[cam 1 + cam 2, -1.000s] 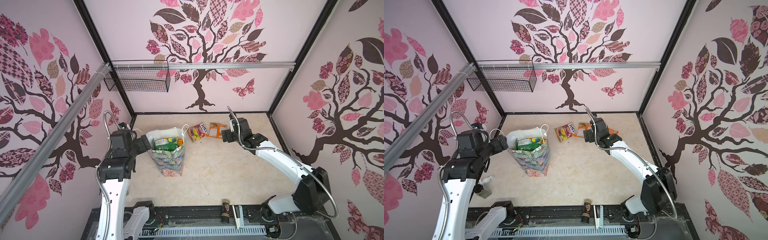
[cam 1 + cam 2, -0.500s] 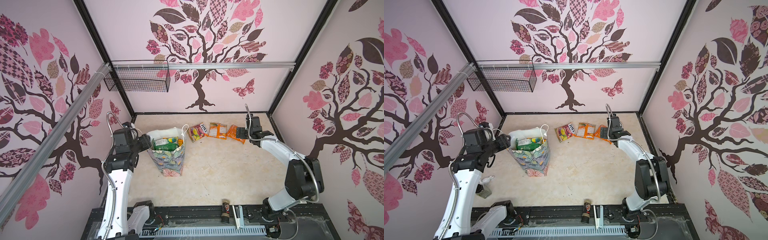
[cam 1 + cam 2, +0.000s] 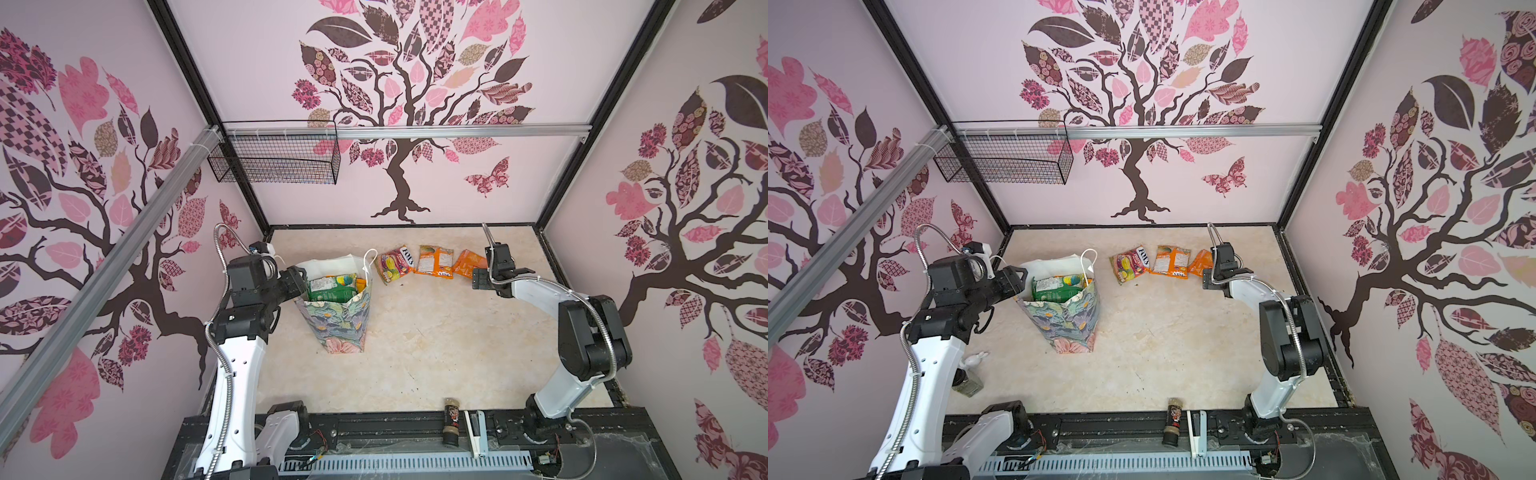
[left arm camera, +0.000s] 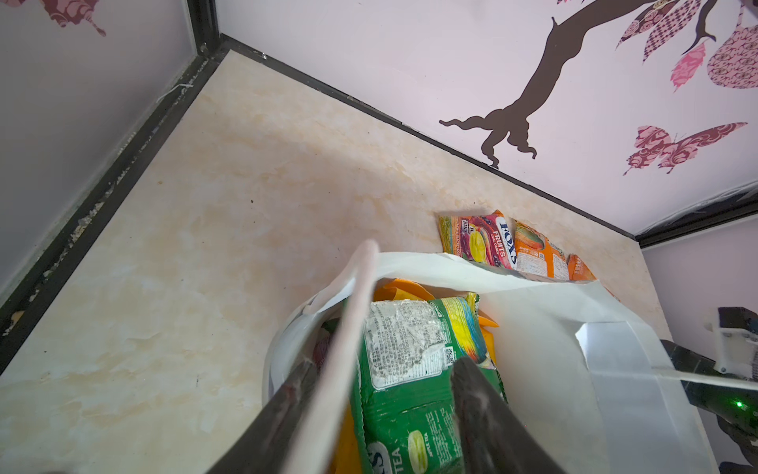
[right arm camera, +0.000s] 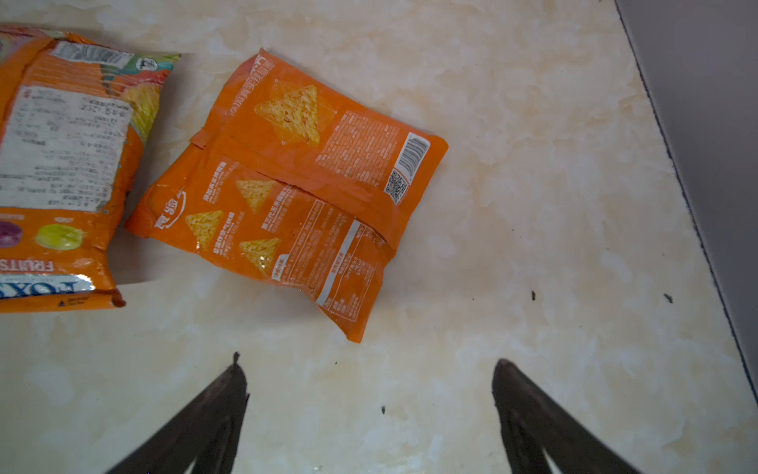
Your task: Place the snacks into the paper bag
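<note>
The right hand [image 5: 369, 363], jaws wide and empty, hovered just nearside of the orange packet [image 5: 287, 193], which lay askew on the worktop [image 5: 533, 197] at far right, one corner toward it, the bag [image 3: 340, 328] well left.

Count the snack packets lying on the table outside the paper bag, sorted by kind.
FOX'S candy packets: 2
Orange chip packet: 1
Total: 3
</note>
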Robot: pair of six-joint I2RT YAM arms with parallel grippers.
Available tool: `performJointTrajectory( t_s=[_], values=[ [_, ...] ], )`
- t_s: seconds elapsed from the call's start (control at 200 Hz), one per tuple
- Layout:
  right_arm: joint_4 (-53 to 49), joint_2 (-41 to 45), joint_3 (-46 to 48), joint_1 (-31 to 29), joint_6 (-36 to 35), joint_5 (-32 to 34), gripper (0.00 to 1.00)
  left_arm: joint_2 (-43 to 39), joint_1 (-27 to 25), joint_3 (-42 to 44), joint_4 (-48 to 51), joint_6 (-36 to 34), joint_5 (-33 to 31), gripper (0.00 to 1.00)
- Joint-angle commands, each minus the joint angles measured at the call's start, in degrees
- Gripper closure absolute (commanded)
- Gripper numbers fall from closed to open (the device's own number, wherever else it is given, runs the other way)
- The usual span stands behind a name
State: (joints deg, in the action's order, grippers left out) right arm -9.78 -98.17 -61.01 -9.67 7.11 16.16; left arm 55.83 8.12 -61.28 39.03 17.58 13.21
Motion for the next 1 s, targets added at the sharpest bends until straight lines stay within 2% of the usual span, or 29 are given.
performJointTrajectory(
  t_s=[0.0, 0.52, 0.91, 0.995],
  values=[
    [1.10, -2.38, -0.91, 0.02, -0.96, -0.59, 0.08, 0.02, 0.19, 1.40, -1.24, 0.08, 0.50, 0.43],
    [0.66, -12.94, -7.58, 0.09, -2.27, 1.14, 0.13, 0.22, 0.31, 1.00, -0.70, -0.09, -0.55, 0.41],
    [0.73, -16.56, -9.49, 0.56, -1.91, 0.56, 0.30, -0.25, 0.27, 1.38, -0.77, -0.09, -0.91, 0.41],
    [0.67, -17.16, -9.72, 0.82, -1.92, 0.05, 0.36, -0.28, 0.25, 1.38, -0.80, 0.00, -0.91, 0.41]
  ],
)
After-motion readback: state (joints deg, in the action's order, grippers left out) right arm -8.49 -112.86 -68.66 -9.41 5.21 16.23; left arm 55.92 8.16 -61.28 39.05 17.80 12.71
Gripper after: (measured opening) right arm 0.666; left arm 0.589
